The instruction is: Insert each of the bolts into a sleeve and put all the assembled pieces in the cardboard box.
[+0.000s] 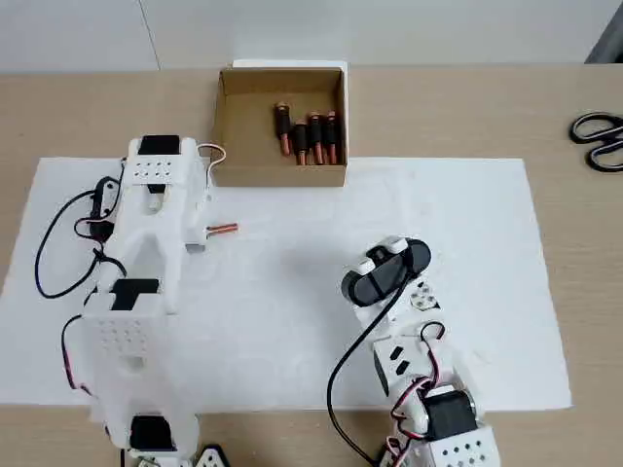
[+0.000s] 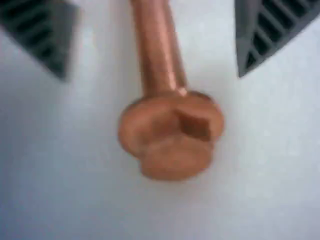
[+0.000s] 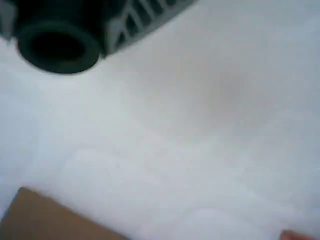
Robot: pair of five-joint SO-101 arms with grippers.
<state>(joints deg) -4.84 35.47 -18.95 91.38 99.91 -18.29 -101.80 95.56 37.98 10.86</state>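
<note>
Straddling the bolt (image 2: 170,135) with fingers (image 2: 260,35) apart, the left gripper (image 2: 150,75) has its shaft lying along them, horizontal left of centre, while the right gripper (image 1: 389,268) clamps a sleeve (image 3: 57,47).

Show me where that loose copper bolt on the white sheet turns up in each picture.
High view: bolt lies on the white sheet beside the left hand, below the cardboard box.
Left wrist view: centre, head nearest, between the hand's open fingers.
Right wrist view: probably the copper sliver at the picture's edge.
Shared landmark: the white sheet.
</note>
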